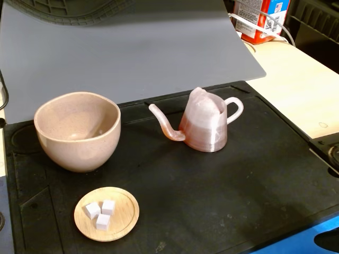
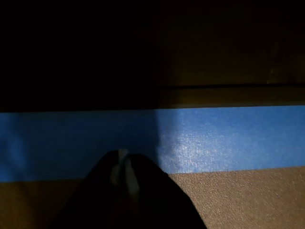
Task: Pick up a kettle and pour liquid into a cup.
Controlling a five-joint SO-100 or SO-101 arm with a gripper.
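The kettle (image 1: pixel 205 127) stands upright on the black mat (image 1: pixel 212 201), right of centre in the fixed view. Its thin spout points left toward the cup and its white loop handle is on the right. Its lower half and spout look darker, with an orange-brown tint. The cup (image 1: pixel 78 130) stands upright at the mat's left, and no liquid shows inside it. The arm is out of the fixed view. In the wrist view my gripper (image 2: pixel 123 164) is a dark shape at the bottom edge with its fingertips together over blue tape (image 2: pixel 228 138), holding nothing.
A small round wooden dish (image 1: pixel 107 213) with three white cubes lies on the mat in front of the cup. A grey sheet (image 1: pixel 127 47) rises behind the mat. A red and white carton (image 1: pixel 259 18) stands at the back right on a light wooden table (image 1: pixel 296 84).
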